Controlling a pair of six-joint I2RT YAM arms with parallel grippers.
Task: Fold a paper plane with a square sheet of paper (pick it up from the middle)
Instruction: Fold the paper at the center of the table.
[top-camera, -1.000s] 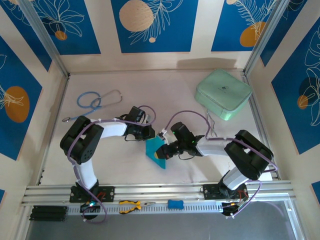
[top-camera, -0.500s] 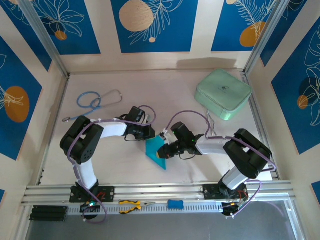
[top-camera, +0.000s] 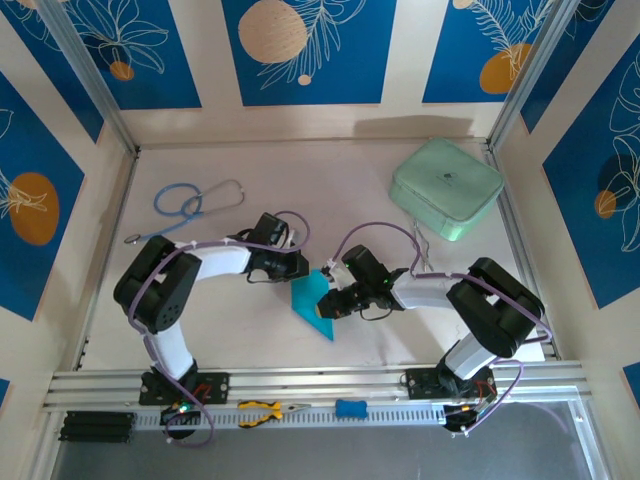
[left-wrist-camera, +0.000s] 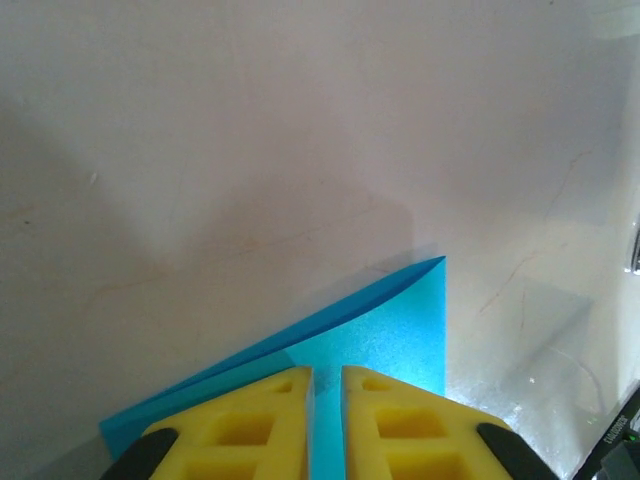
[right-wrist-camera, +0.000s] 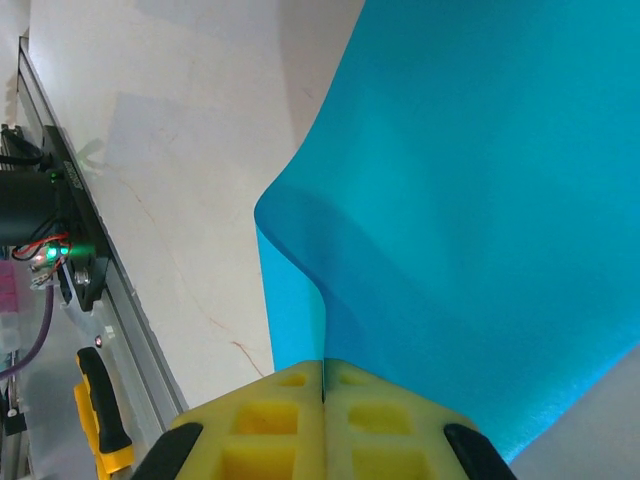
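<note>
The square sheet of paper (top-camera: 312, 298) is cyan-blue, folded to a pointed shape, and lies on the table between the two arms. My left gripper (top-camera: 303, 270) is at its far corner. In the left wrist view its yellow fingertips (left-wrist-camera: 235, 420) press down on the paper (left-wrist-camera: 390, 330), with only a slim gap between them and nothing gripped. My right gripper (top-camera: 325, 306) is over the sheet's right side. The right wrist view has its pads (right-wrist-camera: 380, 410) shut on a lifted edge of the paper (right-wrist-camera: 480, 180), which curls up from the table into them.
A mint-green case (top-camera: 446, 187) sits at the back right and a blue-tubed stethoscope (top-camera: 190, 200) at the back left. On the front rail (top-camera: 420, 372) lie yellow-handled pliers (top-camera: 262, 411) and a small blue block (top-camera: 350, 408). Bare tabletop (top-camera: 330, 190) lies beyond the paper.
The right gripper has crept slightly right with the paper's edge held in it. The left arm's elbow has shifted a little; its gripper stays on the paper.
</note>
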